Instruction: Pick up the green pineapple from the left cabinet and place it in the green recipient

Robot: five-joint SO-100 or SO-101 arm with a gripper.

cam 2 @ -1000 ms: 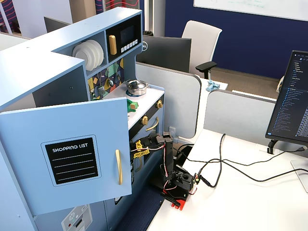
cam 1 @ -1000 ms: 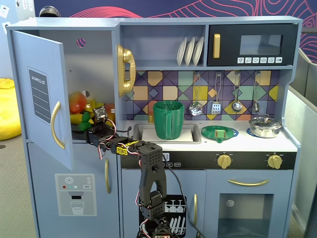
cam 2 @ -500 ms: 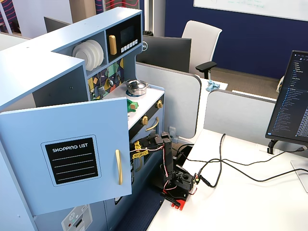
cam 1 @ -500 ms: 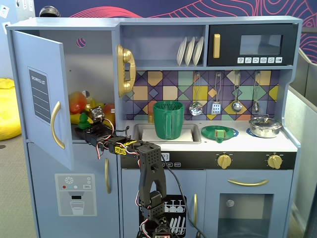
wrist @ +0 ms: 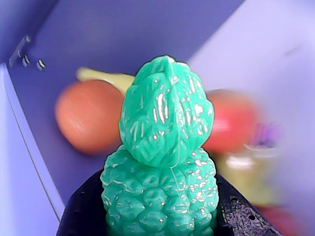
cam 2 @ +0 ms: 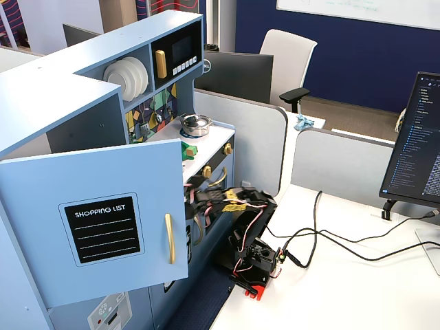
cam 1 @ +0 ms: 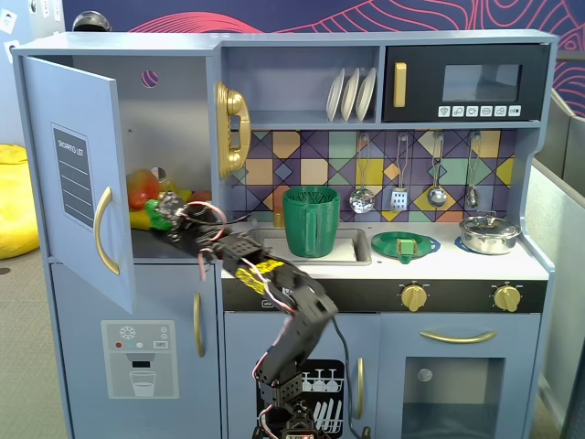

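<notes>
Green pineapple point(wrist: 165, 162) sits pinched upright between my gripper's point(wrist: 160, 216) black fingers point(wrist: 81, 216). My arm point(cam 1: 297, 311) bends up and reaches left, deep inside the left cabinet point(cam 1: 178, 119), near two red-orange mangoes point(wrist: 88, 115).

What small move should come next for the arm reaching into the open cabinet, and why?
Probably a short lift and pull straight back out of the left cabinet. In the wrist view the green pineapple sits upright between the black gripper fingers, apparently gripped, with red-orange fruit close behind. The green recipient stands outside, to the right in a fixed view, so it must clear the cabinet first.
</notes>
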